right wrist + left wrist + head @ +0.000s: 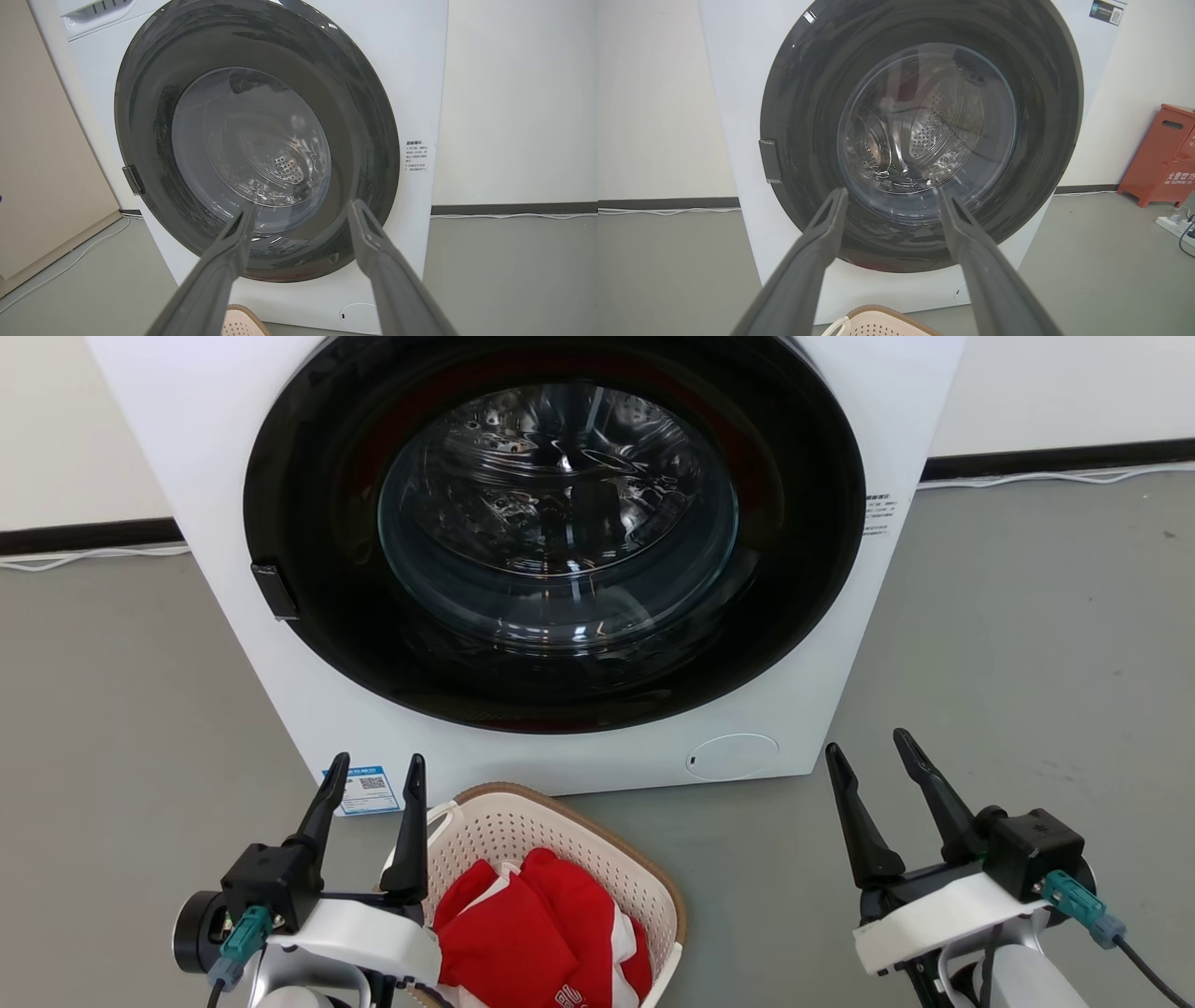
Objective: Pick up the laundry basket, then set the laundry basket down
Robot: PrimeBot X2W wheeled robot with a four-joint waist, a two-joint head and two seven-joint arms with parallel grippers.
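The laundry basket (553, 833) sits on the grey floor (1027, 653) just in front of the white washer (187, 439), below the lower left part of its round dark door (317, 616), which is closed. Red and white clothes (532, 933) lie heaped inside the basket, and its white loop handle (446, 817) on the robot's left side stands up at the rim. The left gripper (378, 763) is spread wide with nothing between its fingers. In the head view it sits at the basket's left edge, its inner finger crossing in front of that handle, though whether it touches the handle I cannot tell. In the left wrist view the fingers point at the washer door, with the basket's tan rim low between them. The right gripper (866, 744) is also wide apart and empty, over bare floor well to the right of the basket. A red cabinet (1162, 154) stands against the wall beyond the washer.
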